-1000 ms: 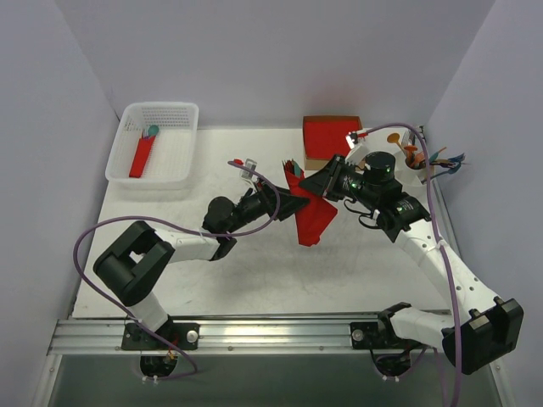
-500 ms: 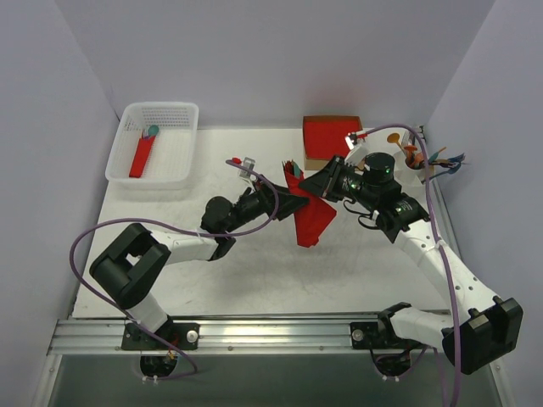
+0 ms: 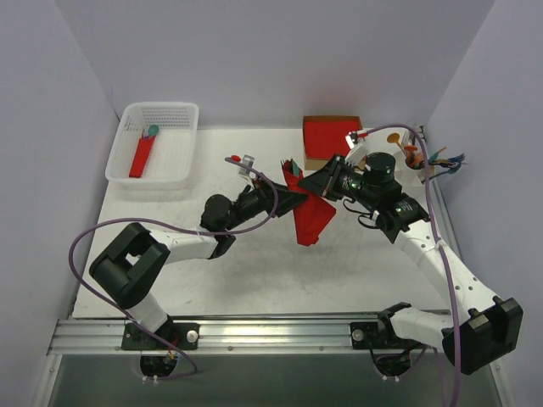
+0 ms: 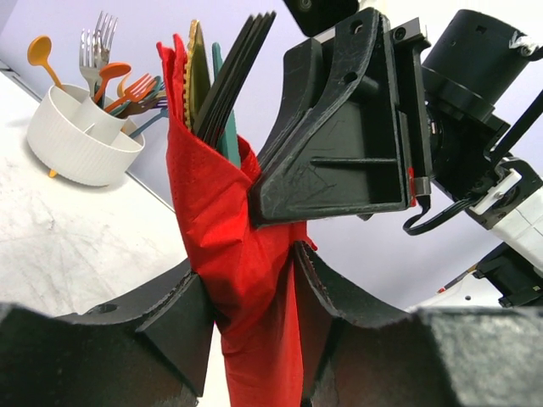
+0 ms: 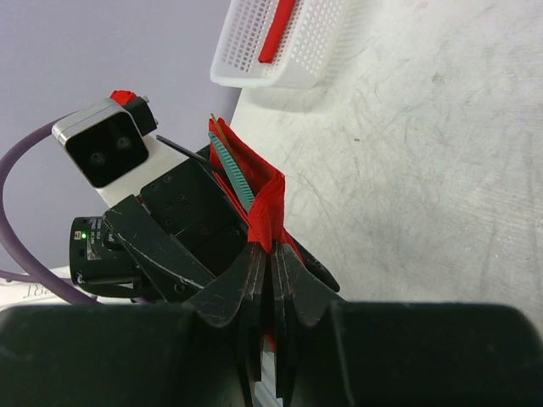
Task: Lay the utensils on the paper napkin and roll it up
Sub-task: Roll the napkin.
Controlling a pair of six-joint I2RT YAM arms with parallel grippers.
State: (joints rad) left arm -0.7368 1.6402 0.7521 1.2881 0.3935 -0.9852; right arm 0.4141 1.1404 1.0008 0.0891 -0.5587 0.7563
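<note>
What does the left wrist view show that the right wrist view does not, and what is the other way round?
Only the left wrist view shows a white cup of colourful cutlery standing on the table. Only the right wrist view shows the white basket with a red roll lying in it. Both show the paper napkin folded around the utensils, with a teal piece among them.

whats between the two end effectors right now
The paper napkin, wrapped round the utensils. The left wrist view shows it pinched in the left end effector, with the right end effector clamped further along it.
</note>
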